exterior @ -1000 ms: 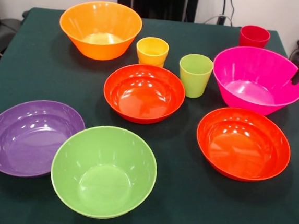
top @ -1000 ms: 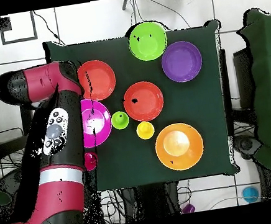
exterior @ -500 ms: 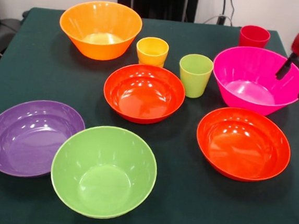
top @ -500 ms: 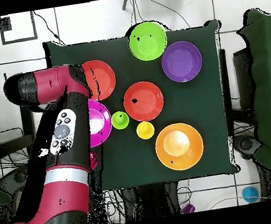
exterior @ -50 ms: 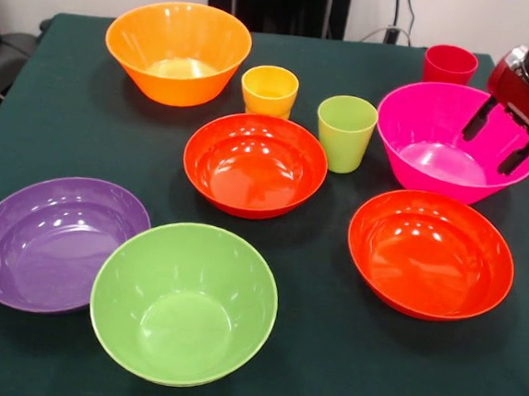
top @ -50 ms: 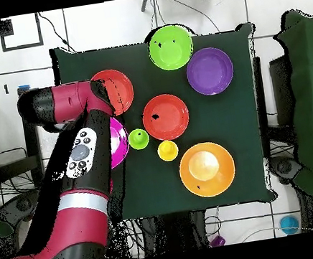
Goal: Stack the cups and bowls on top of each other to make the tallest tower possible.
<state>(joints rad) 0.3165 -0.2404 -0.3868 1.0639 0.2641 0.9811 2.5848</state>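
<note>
My gripper (exterior @ -50 ms: pixel 499 137) hangs open over the right side of the magenta bowl (exterior @ -50 ms: pixel 436 139), with nothing between its fingers. Behind that bowl stands the red cup (exterior @ -50 ms: pixel 450 63). The lime green cup (exterior @ -50 ms: pixel 345 131) and yellow-orange cup (exterior @ -50 ms: pixel 269 89) stand mid-table. An orange bowl (exterior @ -50 ms: pixel 177 50) sits far left, and two red-orange bowls (exterior @ -50 ms: pixel 254 165) (exterior @ -50 ms: pixel 430 254) lie in the middle and at the right. The purple bowl (exterior @ -50 ms: pixel 57 243) and lime-green bowl (exterior @ -50 ms: pixel 184 302) are nearest. Each piece sits apart; no tower shows. In the overhead view the arm (top @ -50 ms: pixel 84 160) covers most of the magenta bowl (top @ -50 ms: pixel 121 140).
A dark green cloth covers the table (exterior @ -50 ms: pixel 85 136). Chairs (top @ -50 ms: pixel 307 98) stand beside the table in the overhead view. Cables (exterior @ -50 ms: pixel 390 31) lie past the far edge.
The gripper has swung in from the table's right edge, leftward in the front view, and now hangs over the magenta bowl. Bowls and cups have not moved.
</note>
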